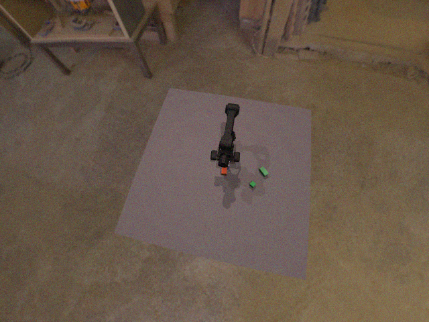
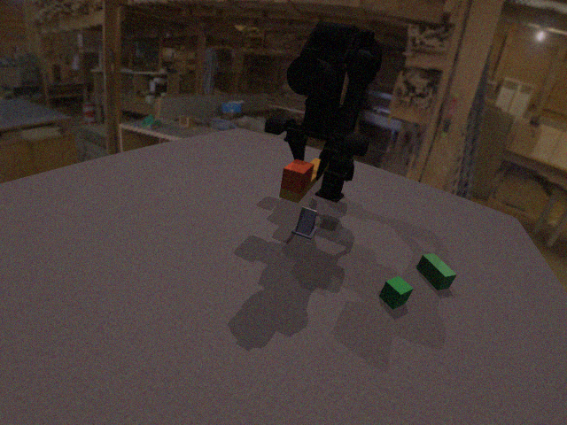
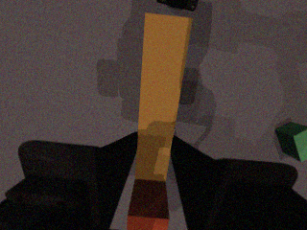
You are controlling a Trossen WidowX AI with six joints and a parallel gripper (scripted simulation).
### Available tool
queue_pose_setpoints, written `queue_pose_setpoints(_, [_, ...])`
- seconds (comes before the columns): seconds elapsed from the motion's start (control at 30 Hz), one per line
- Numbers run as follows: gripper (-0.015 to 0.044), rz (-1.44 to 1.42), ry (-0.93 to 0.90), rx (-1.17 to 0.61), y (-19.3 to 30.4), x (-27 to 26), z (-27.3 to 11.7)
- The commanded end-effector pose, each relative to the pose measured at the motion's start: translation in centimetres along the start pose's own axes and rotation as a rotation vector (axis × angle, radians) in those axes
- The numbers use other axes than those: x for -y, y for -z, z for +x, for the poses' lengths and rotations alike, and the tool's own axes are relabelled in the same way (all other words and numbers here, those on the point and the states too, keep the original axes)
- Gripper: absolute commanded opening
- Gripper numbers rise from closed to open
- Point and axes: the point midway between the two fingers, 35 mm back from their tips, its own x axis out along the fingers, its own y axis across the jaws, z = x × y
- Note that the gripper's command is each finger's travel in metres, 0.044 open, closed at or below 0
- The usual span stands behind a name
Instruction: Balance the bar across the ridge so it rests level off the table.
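The yellow-orange bar (image 2: 315,169) (image 3: 163,72) carries a red block (image 1: 224,170) (image 2: 296,178) (image 3: 148,223) on one end. My gripper (image 2: 309,166) (image 3: 154,137) is shut on the bar near its red-block end and holds it above the table. The bar's long free end reaches back towards the arm's base. The ridge, a small grey wedge (image 2: 306,221), stands on the table below the bar in the exterior view. The bar hides the ridge in the wrist view, and the arm mostly covers it in the top view. The bar and ridge appear apart.
A green cube (image 1: 252,184) (image 2: 396,292) and a longer green block (image 1: 263,171) (image 2: 436,271) lie on the grey table top (image 1: 194,221) (image 2: 137,274), right of the ridge in the top and exterior views. The arm's base (image 2: 330,189) (image 3: 178,4) stands behind the ridge.
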Motion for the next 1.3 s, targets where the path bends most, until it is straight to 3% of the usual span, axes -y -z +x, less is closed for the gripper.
queue_pose_setpoints(0.0, [0.0,0.004,0.001,-0.005,-0.8,0.9,0.0])
queue_pose_setpoints(1.27, [0.0,0.004,0.001,-0.005,-1.6,1.8,4.5])
